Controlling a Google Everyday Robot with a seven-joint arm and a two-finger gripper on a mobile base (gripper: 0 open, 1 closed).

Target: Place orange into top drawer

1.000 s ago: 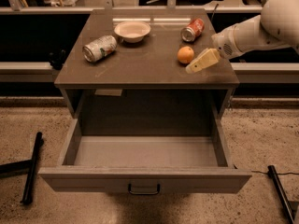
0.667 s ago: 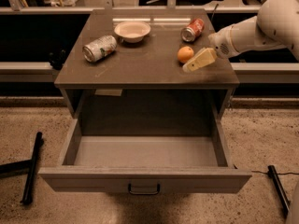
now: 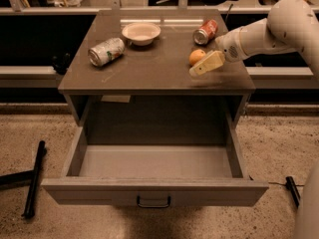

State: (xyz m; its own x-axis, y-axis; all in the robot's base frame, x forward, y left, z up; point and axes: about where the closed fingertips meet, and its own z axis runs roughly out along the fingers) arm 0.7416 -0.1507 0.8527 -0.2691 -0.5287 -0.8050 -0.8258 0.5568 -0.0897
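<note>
The orange (image 3: 196, 56) sits on the cabinet top (image 3: 149, 68), right of centre. My gripper (image 3: 200, 66) reaches in from the right on a white arm and lies right beside the orange, on its near right side, partly in front of it. The top drawer (image 3: 154, 193) is pulled wide open below the cabinet top. Its pale grey floor is bare and a small dark handle (image 3: 153, 202) sits on its front.
A red soda can (image 3: 205, 32) lies just behind the orange. A white bowl (image 3: 141, 33) stands at the back middle and a silver can (image 3: 105, 51) lies at the left. A black stand leg (image 3: 34, 179) lies on the floor at left.
My gripper has moved a little to the left, closer to the orange. The orange, cans, bowl and drawer have not moved.
</note>
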